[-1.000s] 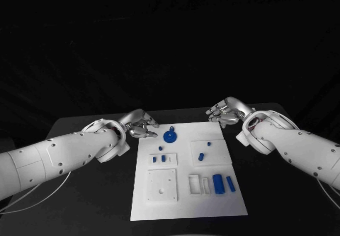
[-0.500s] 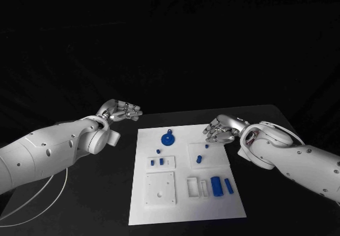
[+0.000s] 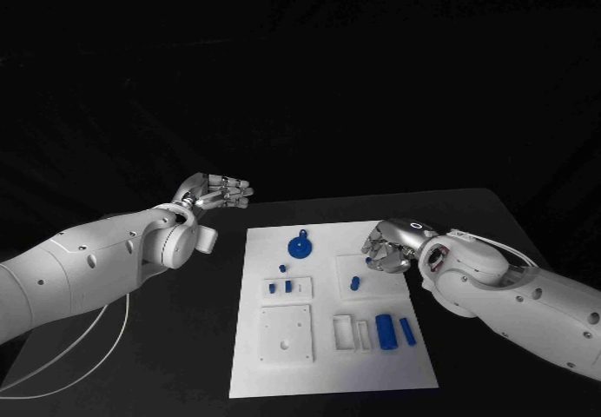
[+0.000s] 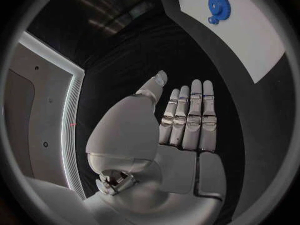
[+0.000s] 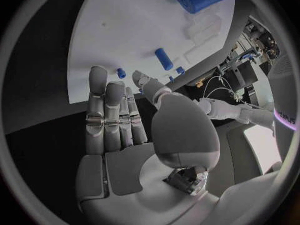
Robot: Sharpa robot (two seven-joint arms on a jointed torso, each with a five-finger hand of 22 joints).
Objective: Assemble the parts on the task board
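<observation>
- Presently the task board point(image 3: 332, 347) lies flat in the middle of the black table point(image 3: 501, 226), long side running away from the robot.
- Parts on it: a blue gear point(image 3: 300, 247) at the far end; a small blue peg point(image 3: 354, 282) on a raised square plate near the right edge; two short blue pegs point(image 3: 280, 285) in a small plate on the left; a fat blue cylinder point(image 3: 386, 330) and a slimmer blue bar point(image 3: 407, 330) beside white slotted pieces at the near right.
- Left robot hand point(image 3: 215, 193): off the board, over bare table beyond its far left corner. The left wrist view shows the fingers point(image 4: 187, 117) straight, side by side, nothing held.
- Right robot hand point(image 3: 386, 247): at the board's right edge, hovering over the raised plate, fingers at the small peg. In the right wrist view the fingers point(image 5: 112, 120) are extended and the palm is bare; nothing gripped.
- Judgement: the step in hand looks like a reach by the right hand toward the small peg or a part close to it. No part is lifted yet; assembly looks barely begun.
- To do it well: come down from above, pinch the peg between thumb and a fingertip, keep the other fingers off the plate's rim.
- Risk: the peg is small and round; a sideways nudge could roll it off the plate.
- Left hand should stay clear, or steady the board's edge if it slides.
</observation>
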